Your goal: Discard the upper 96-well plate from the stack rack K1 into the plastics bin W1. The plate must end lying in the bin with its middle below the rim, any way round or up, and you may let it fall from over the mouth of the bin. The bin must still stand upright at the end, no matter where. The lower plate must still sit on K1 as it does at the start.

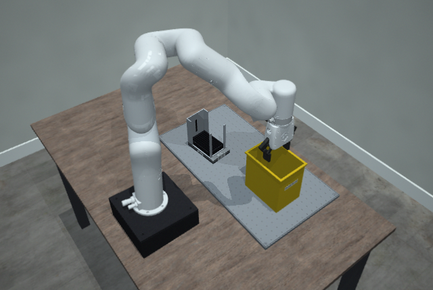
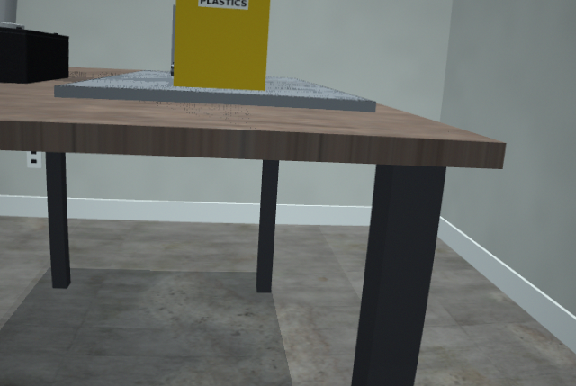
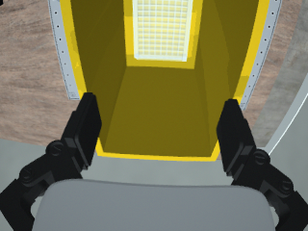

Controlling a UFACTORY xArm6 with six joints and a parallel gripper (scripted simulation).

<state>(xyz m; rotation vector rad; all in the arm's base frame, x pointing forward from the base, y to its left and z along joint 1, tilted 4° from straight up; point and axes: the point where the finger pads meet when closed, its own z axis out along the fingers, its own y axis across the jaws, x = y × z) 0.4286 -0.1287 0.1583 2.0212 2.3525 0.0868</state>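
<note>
Hovering over the mouth of the yellow bin (image 1: 276, 182), the hand (image 3: 160, 130) was seen spread wide and released, with nothing between its black fingers. The clear plate (image 3: 164, 21) was seen from the wrist view lying deep inside the bin, against the far wall and, by appearance, well below the rim, so the dropping step was judged to be done or in its last instant; whether the plate had settled flat or was tilted could not be told. The bin was seen upright on the grey perforated board (image 1: 307, 206) on the tabletop (image 1: 87, 140). The rack (image 1: 197, 122) was seen well apart from the bin, with a dark plate (image 1: 206, 141) sitting in it. The next move was judged to call for a straight lift of the hand away from the bin without brushing its rim. From the top view the bin's inside was hidden by its walls, and from the side view the bin's top and the arm were cut off.
</note>
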